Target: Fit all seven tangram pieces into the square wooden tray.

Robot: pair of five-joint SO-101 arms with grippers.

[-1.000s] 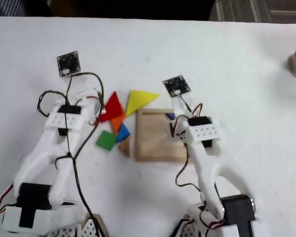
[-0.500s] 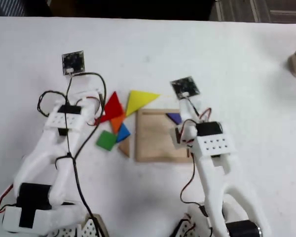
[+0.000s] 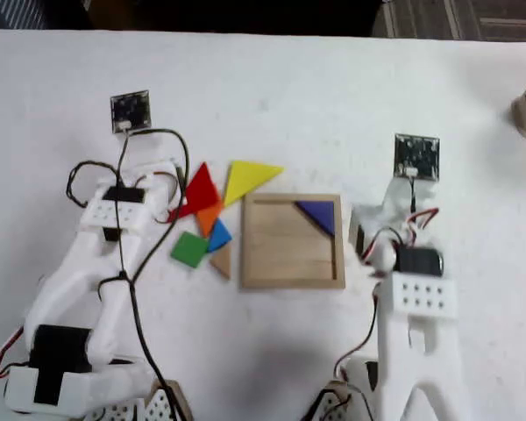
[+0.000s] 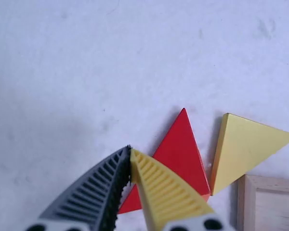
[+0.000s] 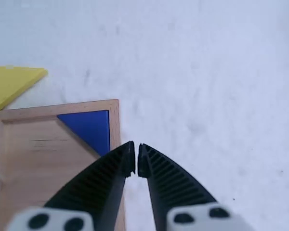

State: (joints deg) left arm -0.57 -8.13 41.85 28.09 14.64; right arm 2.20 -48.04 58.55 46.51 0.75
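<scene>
Hanging with its jaws pressed together and holding nothing, the right gripper sits at the outer rim of the wooden tray. Just beyond its tips, the blue triangle lies in the tray's corner. The left gripper, likewise closed and empty, has its tips just beside the red triangle. The yellow triangle lies past that, touching the tray's corner.

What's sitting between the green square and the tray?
High view: a small blue triangle and a brown triangle lie between green square and tray.
</scene>
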